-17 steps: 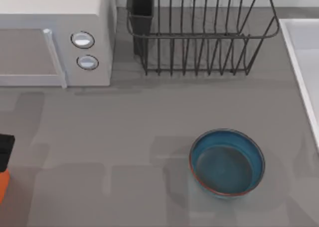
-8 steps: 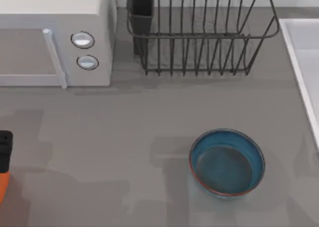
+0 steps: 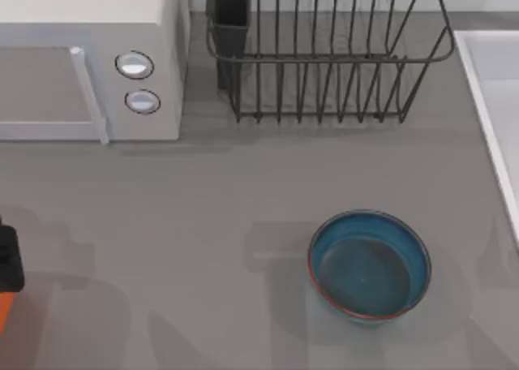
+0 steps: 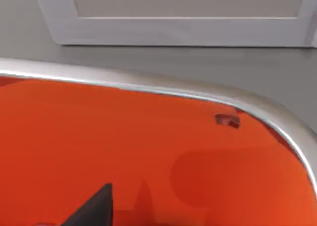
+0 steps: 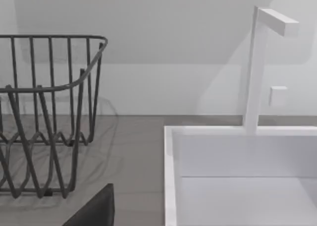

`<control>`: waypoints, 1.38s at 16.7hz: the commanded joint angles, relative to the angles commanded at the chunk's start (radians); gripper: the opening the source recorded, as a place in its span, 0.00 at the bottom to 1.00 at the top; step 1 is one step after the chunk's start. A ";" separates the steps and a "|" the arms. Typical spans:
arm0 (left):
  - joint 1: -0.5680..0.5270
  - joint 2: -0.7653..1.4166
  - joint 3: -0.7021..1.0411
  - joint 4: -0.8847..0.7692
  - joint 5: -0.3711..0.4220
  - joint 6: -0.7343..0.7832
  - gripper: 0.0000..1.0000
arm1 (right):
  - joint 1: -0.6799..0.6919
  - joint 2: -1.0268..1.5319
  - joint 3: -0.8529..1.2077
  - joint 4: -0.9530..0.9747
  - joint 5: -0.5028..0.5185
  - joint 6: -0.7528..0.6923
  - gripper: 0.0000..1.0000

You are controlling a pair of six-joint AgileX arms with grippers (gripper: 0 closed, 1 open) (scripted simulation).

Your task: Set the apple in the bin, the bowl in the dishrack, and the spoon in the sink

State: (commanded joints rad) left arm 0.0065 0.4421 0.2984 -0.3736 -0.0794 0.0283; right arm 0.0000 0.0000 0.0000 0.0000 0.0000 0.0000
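Note:
The blue bowl (image 3: 370, 264) with its reddish-brown rim sits upright on the grey counter at the front right. Behind it stands the dark wire dishrack (image 3: 324, 58) (image 5: 44, 117), with a cutlery cup (image 3: 230, 21) at its left corner. The white sink (image 3: 495, 102) (image 5: 237, 171) runs along the right edge. The orange bin (image 3: 4, 317) (image 4: 148, 156) with a metal rim lies at the front left. My left gripper (image 4: 94, 213) hangs over the bin's inside, and its black body (image 3: 8, 260) is at the left edge. My right gripper (image 5: 96, 208) is near the sink's rim. The apple and the spoon are out of view.
A white microwave (image 3: 89, 62) with two round knobs (image 3: 136, 65) fills the back left. A white faucet (image 5: 260, 67) rises behind the sink. Open grey counter lies between the microwave, the dishrack and the bowl.
The black part of my left arm at the left edge has shifted slightly toward the front of the table. The bowl has not moved.

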 joint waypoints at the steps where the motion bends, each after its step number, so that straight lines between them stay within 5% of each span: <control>1: -0.001 -0.084 -0.054 0.061 0.013 -0.002 1.00 | 0.000 0.000 0.000 0.000 0.000 0.000 1.00; 8: -0.006 -0.434 -0.293 0.366 0.078 -0.027 1.00 | 0.000 0.000 0.000 0.000 0.000 0.000 1.00; 16: -0.006 -0.442 -0.298 0.374 0.079 -0.028 1.00 | 0.011 0.031 0.031 -0.028 0.001 0.012 1.00; 23: -0.006 -0.442 -0.298 0.374 0.079 -0.028 1.00 | 0.144 0.469 0.393 -0.346 0.000 0.146 1.00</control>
State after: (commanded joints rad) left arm 0.0000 0.0000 0.0000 0.0000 0.0000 0.0000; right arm 0.1441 0.4691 0.3933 -0.3459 -0.0003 0.1457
